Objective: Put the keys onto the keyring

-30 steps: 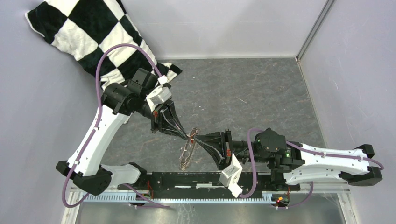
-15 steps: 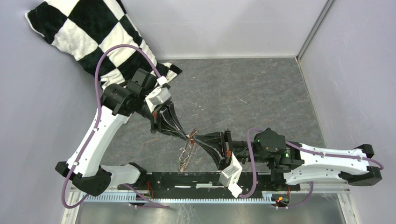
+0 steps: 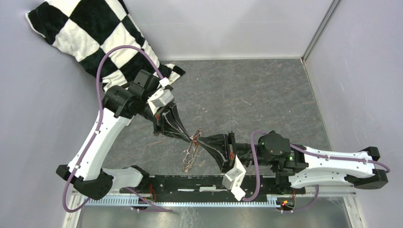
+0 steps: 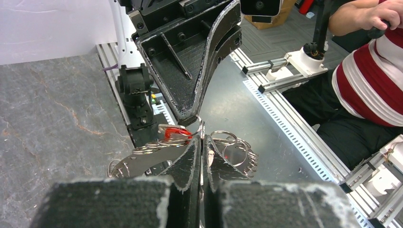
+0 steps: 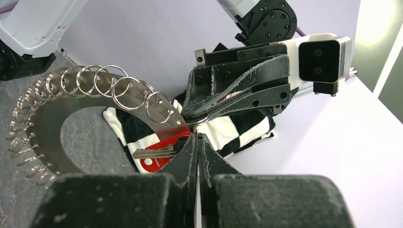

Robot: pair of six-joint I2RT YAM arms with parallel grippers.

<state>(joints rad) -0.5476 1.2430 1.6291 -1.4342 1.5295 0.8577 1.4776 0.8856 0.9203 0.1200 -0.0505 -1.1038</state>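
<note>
Both claws pinched closed, tip to tip — right claw (image 5: 197, 137) apparently on the key (image 5: 161, 151), blade across the keyring (image 5: 52, 124) that left claw (image 5: 199, 118) nips.

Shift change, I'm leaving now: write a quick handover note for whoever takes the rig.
Left gripper: shut, pinching the keyring at its edge.
Right gripper: shut on the dark head of the key, tip to tip with the left.
Keyring hangs in the air between the arms.
Done: both parts lifted and brought together.
Left: thread key onto keyring; whether that has begun, cannot tell.
</note>
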